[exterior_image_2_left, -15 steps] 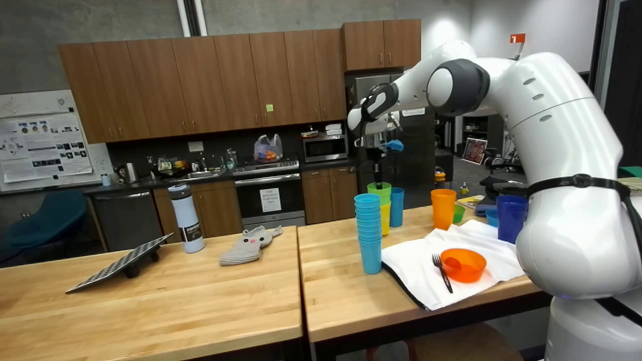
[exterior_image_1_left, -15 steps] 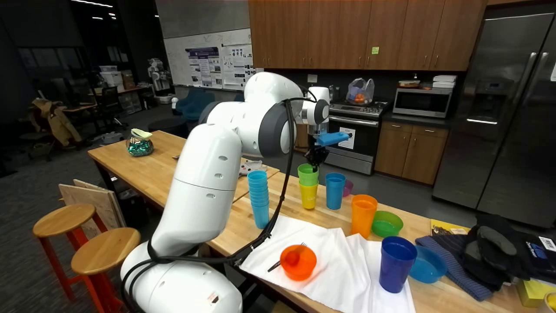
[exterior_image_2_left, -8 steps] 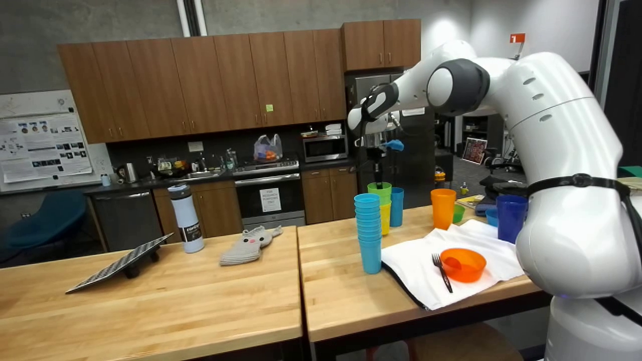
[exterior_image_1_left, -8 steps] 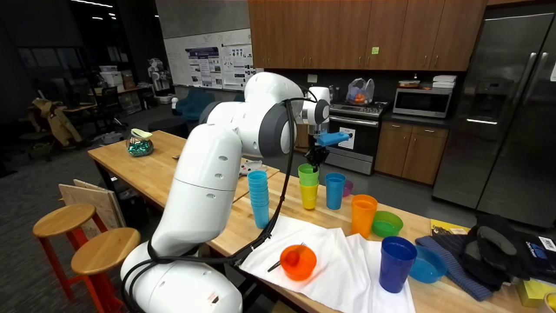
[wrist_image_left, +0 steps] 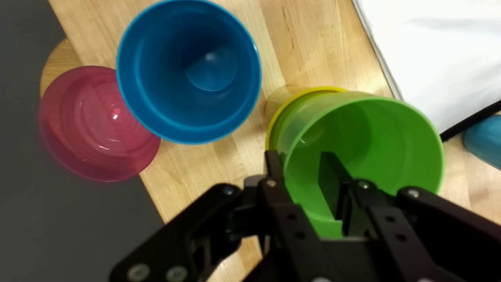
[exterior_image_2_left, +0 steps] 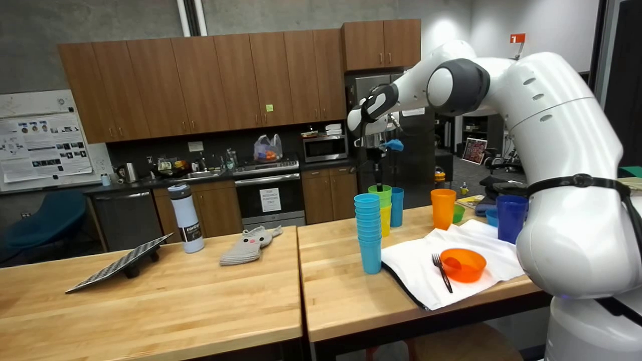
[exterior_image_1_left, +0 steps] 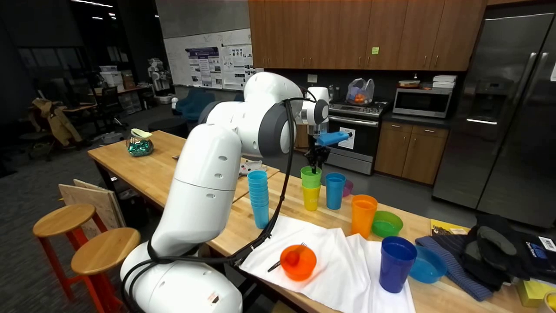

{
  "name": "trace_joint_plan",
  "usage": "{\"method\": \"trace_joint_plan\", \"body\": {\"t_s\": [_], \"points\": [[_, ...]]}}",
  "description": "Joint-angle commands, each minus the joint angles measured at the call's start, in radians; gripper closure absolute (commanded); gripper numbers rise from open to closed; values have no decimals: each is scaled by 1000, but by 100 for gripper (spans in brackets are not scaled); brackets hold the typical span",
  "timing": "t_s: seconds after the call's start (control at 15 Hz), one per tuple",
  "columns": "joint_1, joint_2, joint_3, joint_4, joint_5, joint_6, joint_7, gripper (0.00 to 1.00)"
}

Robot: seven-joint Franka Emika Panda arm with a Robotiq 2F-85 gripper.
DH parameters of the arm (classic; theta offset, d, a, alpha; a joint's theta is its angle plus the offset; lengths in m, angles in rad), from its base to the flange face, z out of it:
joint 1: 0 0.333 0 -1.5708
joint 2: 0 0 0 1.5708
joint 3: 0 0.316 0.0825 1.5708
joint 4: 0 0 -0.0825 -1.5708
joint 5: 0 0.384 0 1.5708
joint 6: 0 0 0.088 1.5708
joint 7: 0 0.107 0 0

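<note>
Straddling the wall of the green tumbler: the gripper showed at the lower edge of the wrist view, its fingers parted and gripping nothing, one inside the mouth and one outside; whether the outer finger touched the wall could not be told.
Green tumbler, place: it sat right of centre in the wrist view, its mouth spreading rightward and upward from the fingers.
Green tumbler, long axis: it ran upright, roughly along the downward fingers, and the gap between them lay across the wall.
Yellow tumbler: it held the green one nested in its mouth, just below and right of centre in an exterior view.
Blue tumbler: it stood just beside the nested pair, at upper left of the wrist view.
Magenta bowl: it lay farther left, partly covered by the blue rim and overlapping the edge of the table.
Light-blue tumbler stack: it rose in front of the pair in an exterior view.
</note>
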Motion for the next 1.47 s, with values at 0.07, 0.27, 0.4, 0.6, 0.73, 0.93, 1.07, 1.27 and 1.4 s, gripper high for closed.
{"method": "trace_joint_plan", "body": {"t_s": [0.07, 0.27, 0.4, 0.6, 0.73, 0.93, 1.07, 1.27, 1.4], "points": [[-2, 1, 4, 4, -2, -4, 1, 67], [9, 12, 0, 39, -10, -18, 28, 37], [16, 18, 4, 75, -1, -30, 51, 24], [33, 26, 9, 130, 6, -51, 104, 5], [51, 37, 14, 173, 7, -70, 165, 0], [76, 53, 20, 225, 11, -88, 265, 0], [64, 27, 25, 169, 0, -57, 221, 0], [63, 30, 27, 165, 0, -58, 220, 0], [57, 30, 25, 165, 0, -58, 219, 0]]}}
